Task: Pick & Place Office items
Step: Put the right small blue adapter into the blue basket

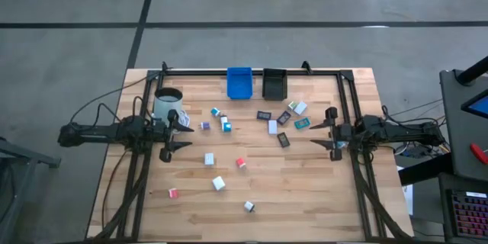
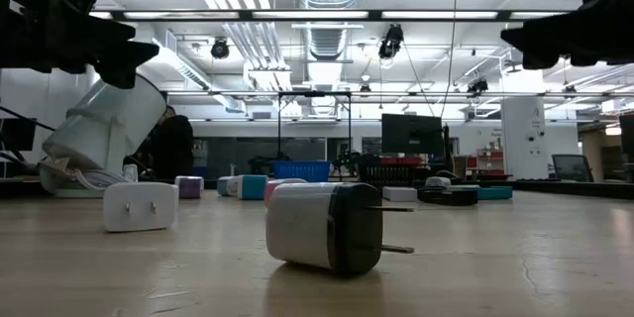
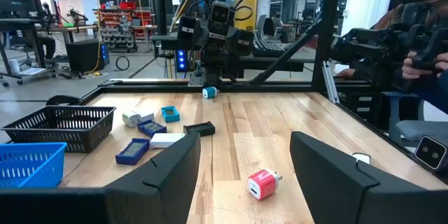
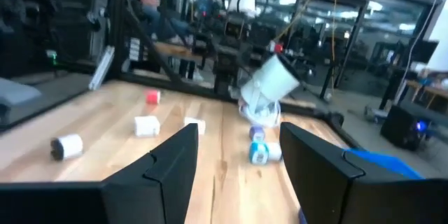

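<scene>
From above, I take the white mug [image 1: 168, 104] as my landmark; it stands near the far left part of the wooden table [image 1: 305, 198]. My left gripper [image 1: 185, 133] sits just beside the mug, on its near side, fingers spread apart and holding nothing. My right gripper [image 1: 323, 133] waits well across the table from the mug, fingers also apart and empty. The office items [image 1: 252, 133] are scattered over the boards between the two grippers. A purple piece [image 1: 204, 126] lies closest to the mug, a red cube [image 1: 240, 162] lies farther out, and a white cube [image 1: 219, 183] nearer the front edge. A blue bin [image 1: 239, 82] and a black bin [image 1: 274, 83] sit along the far edge, well to the side of the mug.

From table height, the mug [image 2: 104, 134] looks tilted, a white plug-like block [image 2: 140, 206] stands just in front of it, and a white-and-black charger block [image 2: 327, 228] lies on its side closest to the camera.

Through the left wrist camera I see my own two fingers [image 3: 171, 175] standing apart, with a red cube [image 3: 262, 184] on the boards between and beyond them. A person's arm shows past the frame.

Through the right wrist camera my fingers [image 4: 171, 168] stand apart, and the mug [image 4: 271, 82] lies far ahead with small pieces before it. A person sits beyond the table.
</scene>
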`<action>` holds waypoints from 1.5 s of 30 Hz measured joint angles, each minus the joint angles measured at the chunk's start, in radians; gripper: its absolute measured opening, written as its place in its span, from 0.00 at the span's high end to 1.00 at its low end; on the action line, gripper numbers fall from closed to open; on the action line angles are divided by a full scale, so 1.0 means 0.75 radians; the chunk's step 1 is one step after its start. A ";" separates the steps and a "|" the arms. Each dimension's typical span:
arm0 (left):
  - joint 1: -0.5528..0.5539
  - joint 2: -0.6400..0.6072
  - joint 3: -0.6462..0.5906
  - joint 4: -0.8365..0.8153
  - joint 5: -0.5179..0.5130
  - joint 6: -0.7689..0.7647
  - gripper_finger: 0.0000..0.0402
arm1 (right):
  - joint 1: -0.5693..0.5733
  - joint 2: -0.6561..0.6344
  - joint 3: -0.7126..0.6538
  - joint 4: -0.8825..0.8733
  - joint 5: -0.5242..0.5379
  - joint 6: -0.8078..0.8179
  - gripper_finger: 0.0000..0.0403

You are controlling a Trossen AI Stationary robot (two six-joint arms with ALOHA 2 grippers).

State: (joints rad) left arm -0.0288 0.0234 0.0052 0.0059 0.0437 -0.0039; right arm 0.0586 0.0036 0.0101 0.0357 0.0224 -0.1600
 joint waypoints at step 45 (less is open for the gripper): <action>0.001 0.000 0.000 0.000 -0.001 0.000 0.43 | -0.001 0.859 0.859 -1.032 0.463 0.910 0.50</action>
State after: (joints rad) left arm -0.0284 0.0232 0.0053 0.0062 0.0433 -0.0038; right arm 0.0581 0.6477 0.6547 -0.7384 0.3698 0.5224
